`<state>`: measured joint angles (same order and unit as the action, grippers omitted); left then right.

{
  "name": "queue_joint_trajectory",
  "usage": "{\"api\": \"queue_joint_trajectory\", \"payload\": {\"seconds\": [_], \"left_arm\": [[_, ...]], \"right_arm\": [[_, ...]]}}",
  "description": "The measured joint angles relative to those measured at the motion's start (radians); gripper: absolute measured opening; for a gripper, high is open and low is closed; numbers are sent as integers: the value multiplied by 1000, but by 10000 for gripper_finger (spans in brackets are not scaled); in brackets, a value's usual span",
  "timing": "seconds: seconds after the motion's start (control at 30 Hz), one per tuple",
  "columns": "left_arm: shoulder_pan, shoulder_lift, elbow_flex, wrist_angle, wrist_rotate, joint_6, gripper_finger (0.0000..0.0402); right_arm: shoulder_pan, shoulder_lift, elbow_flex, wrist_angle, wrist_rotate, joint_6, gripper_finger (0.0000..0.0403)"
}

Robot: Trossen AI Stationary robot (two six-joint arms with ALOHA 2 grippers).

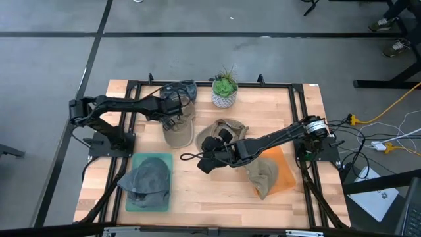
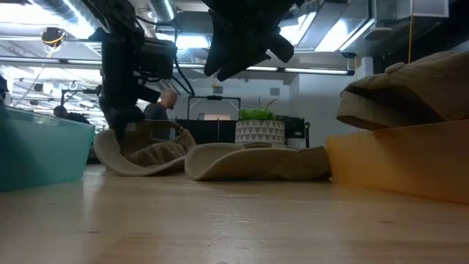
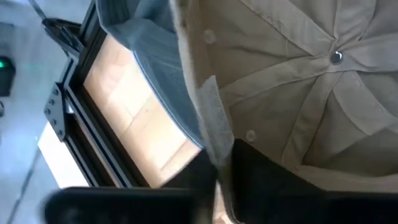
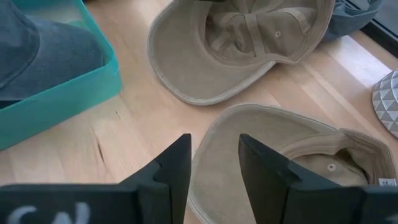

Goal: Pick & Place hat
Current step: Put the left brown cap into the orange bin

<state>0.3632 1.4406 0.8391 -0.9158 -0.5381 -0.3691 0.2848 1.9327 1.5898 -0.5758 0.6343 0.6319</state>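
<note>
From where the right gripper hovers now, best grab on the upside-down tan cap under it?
Probably the brim edge. The right gripper is open, just above the tan cap, which lies crown down with its flat brim toward the fingers. Coming down from above, one finger inside and one outside the brim should pinch thin, stiff fabric; the floppy crown offers less.

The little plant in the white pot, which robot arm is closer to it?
Right, narrowly. The left gripper sits on a tan hat to the left of the plant. The right gripper hovers a little nearer the plant, fingers open.

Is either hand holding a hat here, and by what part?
Left hand grips the tan hat by its back edge. Right hand is open, holding nothing.
</note>
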Motion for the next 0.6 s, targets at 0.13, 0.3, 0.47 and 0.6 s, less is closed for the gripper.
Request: {"api": "queue_joint_trajectory", "payload": {"seconds": [0.13,0.3,0.47,0.6], "left_arm": [[-4,-5,0,-17,-21,15,8],[-54,-19,0,-77,-106,16,5],[-162,-97,0,-91,-179,16,4],[-273,-203,0,-91,-258,46,4]], "right_arm": [[0,0,0,-1,-7,-6,133],[0,0,0,-2,-8,-17,133],[0,0,0,-2,-12,-15,133],[-7,0,4,-4,-50,-32,133]]}}
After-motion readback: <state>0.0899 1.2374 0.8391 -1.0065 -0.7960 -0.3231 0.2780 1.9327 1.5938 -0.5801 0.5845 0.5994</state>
